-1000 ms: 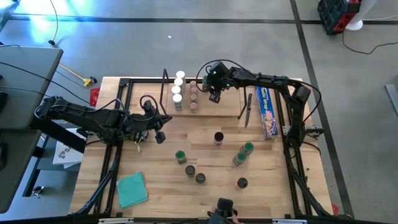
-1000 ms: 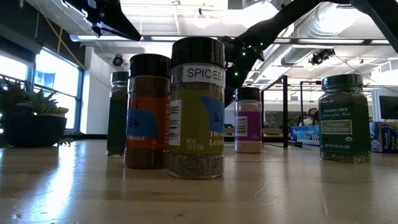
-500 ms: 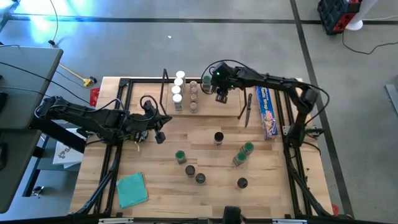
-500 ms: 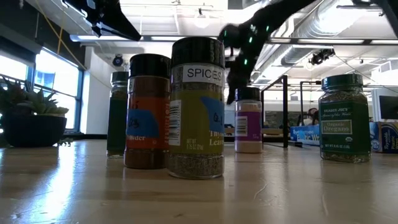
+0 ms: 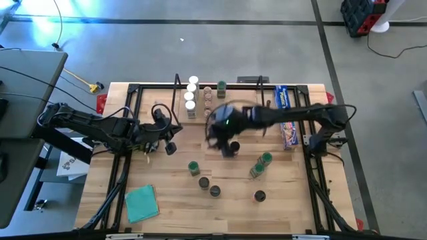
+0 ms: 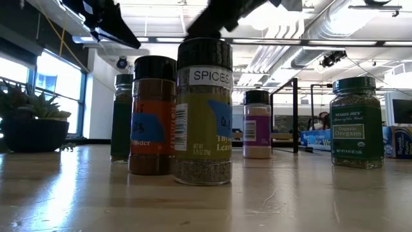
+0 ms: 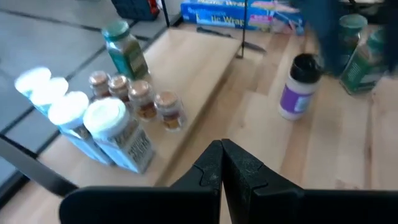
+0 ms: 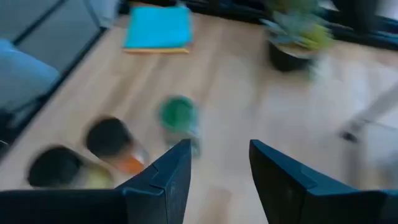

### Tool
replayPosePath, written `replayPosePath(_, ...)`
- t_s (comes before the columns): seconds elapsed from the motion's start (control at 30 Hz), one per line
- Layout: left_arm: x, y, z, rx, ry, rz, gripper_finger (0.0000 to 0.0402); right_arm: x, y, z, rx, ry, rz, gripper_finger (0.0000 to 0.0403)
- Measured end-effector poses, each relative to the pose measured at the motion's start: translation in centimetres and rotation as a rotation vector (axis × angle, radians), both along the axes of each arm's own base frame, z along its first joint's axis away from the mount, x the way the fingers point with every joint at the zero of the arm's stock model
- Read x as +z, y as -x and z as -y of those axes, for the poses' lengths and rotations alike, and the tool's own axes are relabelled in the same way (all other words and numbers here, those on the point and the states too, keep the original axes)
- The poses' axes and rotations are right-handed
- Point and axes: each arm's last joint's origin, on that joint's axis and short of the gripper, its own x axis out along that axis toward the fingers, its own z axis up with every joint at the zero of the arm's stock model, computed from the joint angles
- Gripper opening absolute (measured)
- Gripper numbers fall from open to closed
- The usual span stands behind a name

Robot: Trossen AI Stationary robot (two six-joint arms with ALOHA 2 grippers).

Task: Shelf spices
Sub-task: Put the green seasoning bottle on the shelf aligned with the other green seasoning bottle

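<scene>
Your right wrist view alone shows the right gripper (image 8: 217, 174) parted and empty, above the table (image 5: 167, 167). The left gripper (image 7: 221, 163) is clenched on nothing. On the shelf (image 5: 247, 113): 4 white-lidded spices (image 5: 191, 97), brown-lidded ones beside.

One low light-wood shelf with black metal end frames (image 5: 243, 99) carries nine small clear spice jars: four white-lidded jars (image 7: 106, 118), four tan-brown-lidded jars (image 7: 140, 90) and one green-lidded jar (image 7: 115, 32). Seven more jars stand loose on the wooden worktop (image 5: 167, 180): three further green-lidded ones (image 5: 193, 167), three black-lidded jars (image 5: 204, 181), and one black-lidded jar of pale pink powder (image 7: 298, 87). That makes sixteen jars in all. There is one long blue wrap box (image 5: 287, 130) and one teal square cloth (image 5: 141, 203). Two dark robot arms reach over the worktop, the left arm (image 5: 100, 127) and the right arm (image 5: 300, 117).
</scene>
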Motion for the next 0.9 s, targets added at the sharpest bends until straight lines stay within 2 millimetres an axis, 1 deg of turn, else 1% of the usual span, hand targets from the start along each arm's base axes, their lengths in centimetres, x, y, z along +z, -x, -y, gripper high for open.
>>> replayPosePath(0.1, -0.5, 0.5, 0.5, 0.009, 0.050, -0.036, 0.0000, -0.8, -1.0, -3.4, 0.029, 0.032, 0.041, 0.0157)
replayPosePath(0.2, -1.1, 1.1, 1.2, 0.022, 0.102, -0.075, 0.0000, -1.4, -1.1, -6.4, 0.016, 0.107, 0.053, 0.0167)
replayPosePath(0.27, -1.3, 1.5, 1.8, 0.028, 0.133, -0.083, 0.0000, -1.6, -0.9, -8.2, -0.001, 0.127, 0.051, 0.0182)
replayPosePath(0.37, -1.4, 1.9, 2.7, 0.022, 0.173, -0.076, 0.0000, -1.3, -0.7, -10.1, -0.071, 0.095, 0.075, 0.0213)
replayPosePath(0.47, -1.4, 2.2, 3.6, 0.011, 0.199, -0.051, 0.0000, -1.0, -0.6, -11.2, -0.185, 0.051, 0.110, 0.0247)
replayPosePath(0.53, -1.3, 2.5, 4.2, 0.009, 0.206, -0.033, 0.0000, -1.2, -1.0, -11.7, -0.262, 0.027, 0.142, 0.0265)
replayPosePath(0.6, -1.3, 2.7, 4.7, 0.008, 0.207, -0.013, 0.0000, -2.0, -1.6, -12.3, -0.321, 0.023, 0.167, 0.0277)
replayPosePath(0.73, -1.4, 3.1, 5.8, 0.015, 0.211, 0.023, 0.0000, -4.4, -2.9, -13.6, -0.426, 0.056, 0.221, 0.0284)
replayPosePath(0.83, -1.6, 3.2, 6.5, 0.017, 0.212, 0.039, 0.0000, -5.2, -4.0, -14.2, -0.551, 0.084, 0.243, 0.0285)
replayPosePath(0.9, -1.7, 3.1, 6.8, 0.025, 0.193, 0.052, 0.0000, -5.7, -4.9, -14.6, -0.595, 0.087, 0.235, 0.0285)
